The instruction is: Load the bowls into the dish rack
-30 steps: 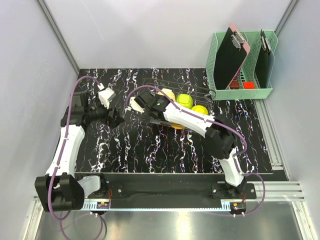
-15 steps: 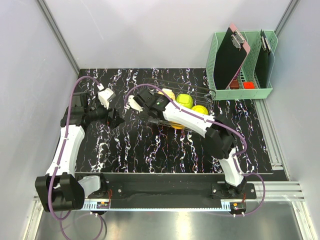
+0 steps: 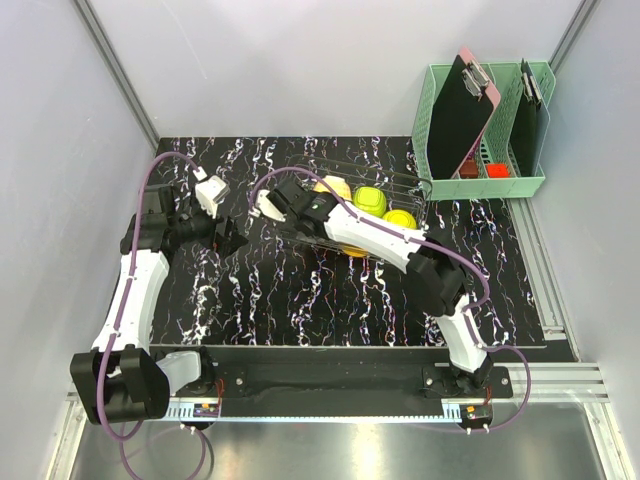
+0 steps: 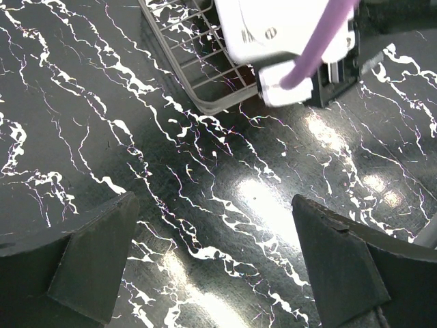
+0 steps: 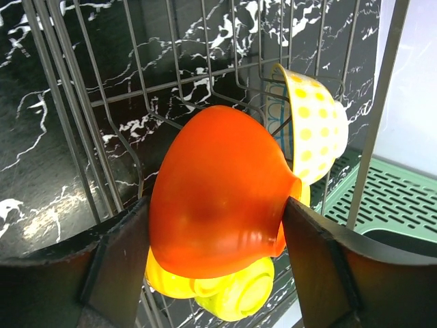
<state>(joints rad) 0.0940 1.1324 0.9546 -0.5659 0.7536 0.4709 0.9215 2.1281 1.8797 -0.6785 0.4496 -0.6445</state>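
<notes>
- Black fingers of the left gripper [image 4: 213, 205] are spread wide with nothing between them, well above the marbled mat [image 4: 102, 102].
- Just beyond the left gripper is the near-left corner of the rack [image 4: 205, 108]. The right arm's wrist hangs over that corner, so the left arm stands outside the rack, to its left.
- The right gripper [image 5: 216, 205] reaches in among the rack wires with the orange bowl [image 5: 205, 184] filling the gap between its fingers.
- Each finger meets a flank of the orange bowl in that view. I cannot tell whether they press on it or only bracket it.
- The orange bowl seems to stand on edge. Its foot is by the right-hand finger and its mouth faces the left-hand one, so its axis runs from finger to finger.
- This is the relation the next move turns on. If the wires already carry the bowl, the fingers probably need only part and draw straight back; dragging sideways could tip it.
- Just behind, the cream bowl [image 5: 311, 130], dotted yellow, stands on edge the same way.
- Under the orange bowl lie a yellow bowl [image 5: 167, 281] and a lime bowl [image 5: 239, 290], close together.
- I count at least five bowls in the rack.
- Farthest off, past the rack's end, is the mint basket [image 5: 403, 198].
</notes>
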